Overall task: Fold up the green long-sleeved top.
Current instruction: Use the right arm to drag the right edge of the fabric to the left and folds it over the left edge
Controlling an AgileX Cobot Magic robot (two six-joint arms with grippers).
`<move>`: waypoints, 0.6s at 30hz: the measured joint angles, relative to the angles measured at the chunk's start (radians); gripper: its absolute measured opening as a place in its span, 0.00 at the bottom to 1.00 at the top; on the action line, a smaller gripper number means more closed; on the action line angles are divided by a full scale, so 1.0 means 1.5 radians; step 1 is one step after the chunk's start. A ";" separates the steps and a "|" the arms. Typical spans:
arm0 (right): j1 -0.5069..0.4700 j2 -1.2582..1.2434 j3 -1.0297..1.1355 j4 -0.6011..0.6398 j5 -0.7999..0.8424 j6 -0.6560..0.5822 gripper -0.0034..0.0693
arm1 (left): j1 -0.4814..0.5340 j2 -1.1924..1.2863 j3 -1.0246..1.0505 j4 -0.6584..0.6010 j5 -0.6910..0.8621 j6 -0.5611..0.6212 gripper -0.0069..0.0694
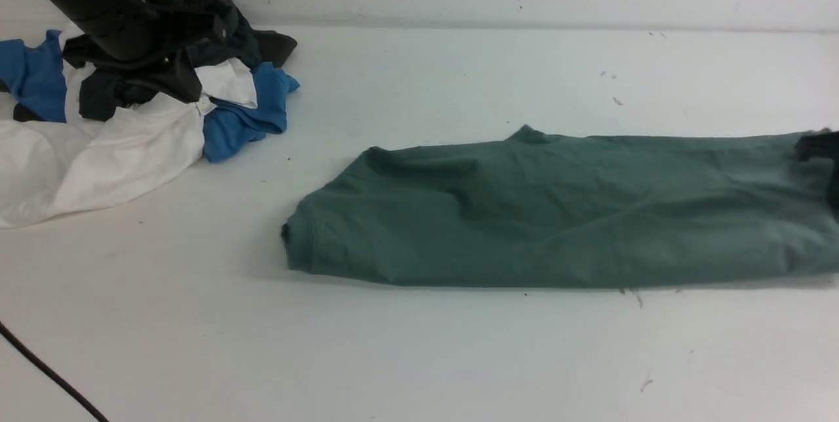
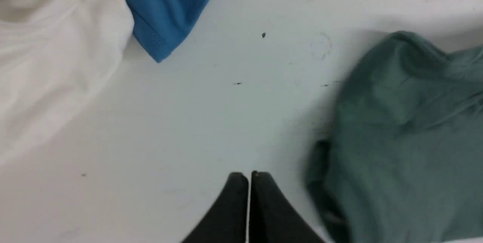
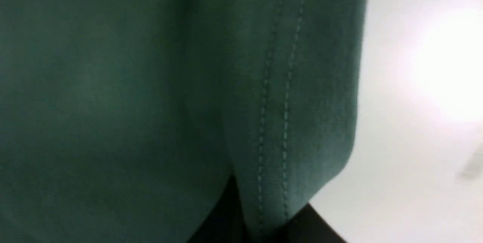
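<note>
The top, dull sage green and lightly wrinkled, lies folded into a long band across the table, right of centre. The left gripper hangs with jaws together, empty, beside its left end. The right gripper seems to pinch its stitched hem.

No legible text, no readable labels, numbers

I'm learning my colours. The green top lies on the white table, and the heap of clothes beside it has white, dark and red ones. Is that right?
Almost. Nothing in the heap is red: the front view shows blue clothes there, with the white and dark ones. The green top does lie on the white table beside it.
</note>
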 joint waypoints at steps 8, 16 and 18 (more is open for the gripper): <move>-0.032 -0.186 -0.008 -0.032 0.017 0.062 0.12 | 0.000 -0.123 0.065 0.040 0.005 0.039 0.09; 0.144 -0.260 -0.025 0.077 0.023 0.141 0.12 | 0.000 -0.119 0.070 0.014 0.007 0.044 0.09; 0.229 -0.244 -0.025 0.093 0.023 0.183 0.12 | 0.000 -0.109 0.070 0.010 0.007 0.044 0.09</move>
